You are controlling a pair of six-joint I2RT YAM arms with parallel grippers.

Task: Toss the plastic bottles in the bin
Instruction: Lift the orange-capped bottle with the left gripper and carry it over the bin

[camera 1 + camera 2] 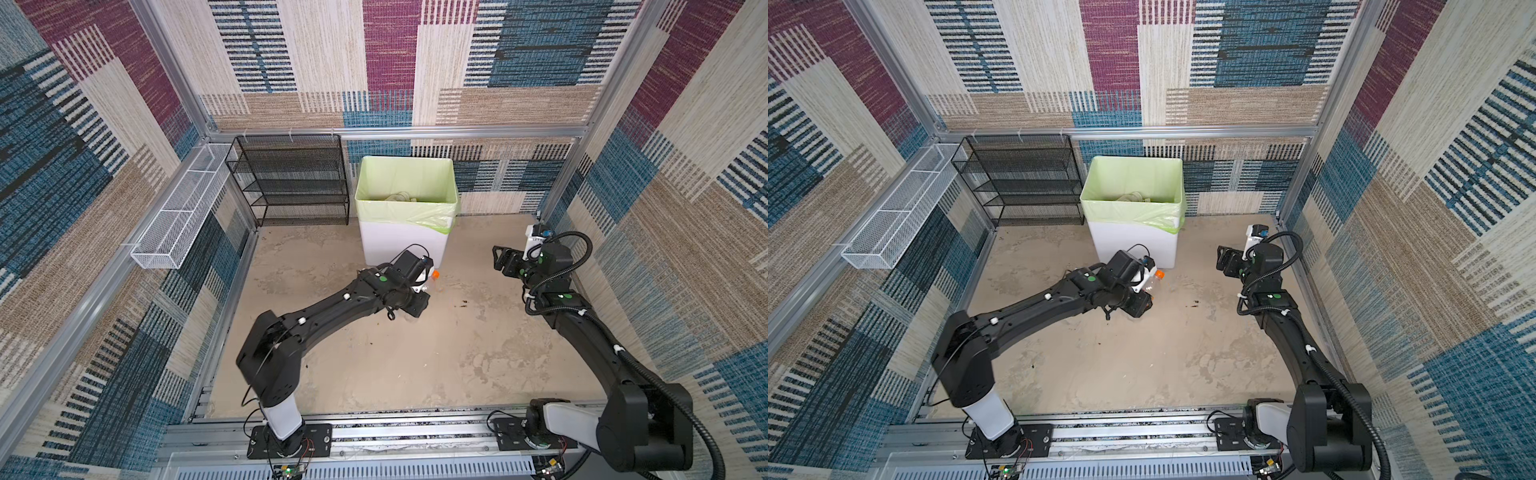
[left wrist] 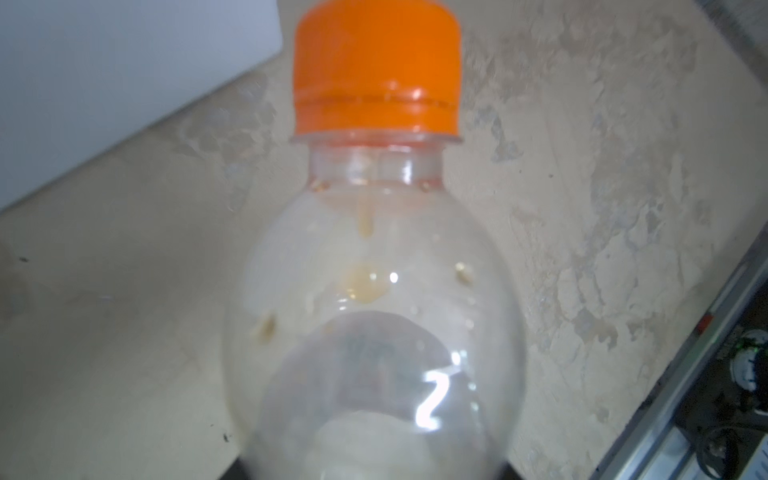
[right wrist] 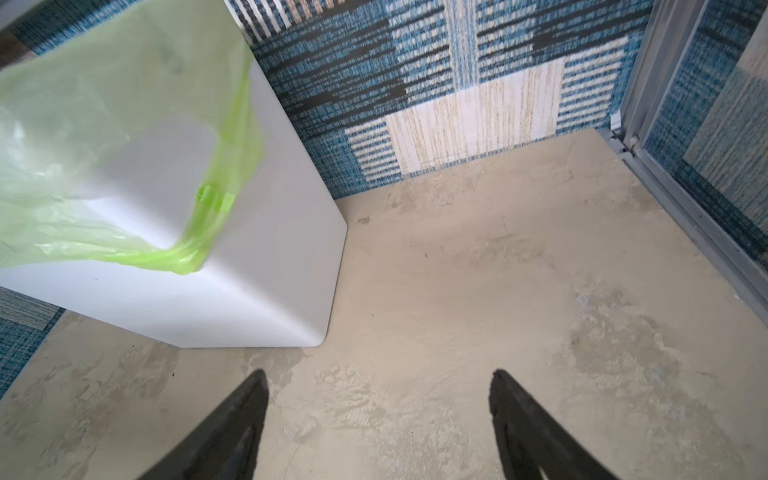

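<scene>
Orange-capped bottle point(image 2: 374, 291) between left fingers point(image 1: 1137, 306)

One orange-capped bottle point(image 2: 374, 249), one bin point(image 1: 399, 245), one black mesh rack point(image 1: 291, 183), one white wire basket point(image 1: 178, 212), two robot arms point(image 1: 332, 305) point(image 1: 582, 328).

We see a clear bottle point(image 2: 374, 291) with an orange cap point(image 2: 377, 70) before the left jaws, a white bin point(image 3: 249, 291) lined pale green ahead of the black right jaws, a black rack point(image 1: 291, 183), a white basket point(image 1: 174, 224), a mottled beige tabletop point(image 1: 415, 353), and blue, maroon and tan striped walls point(image 1: 390, 62).
</scene>
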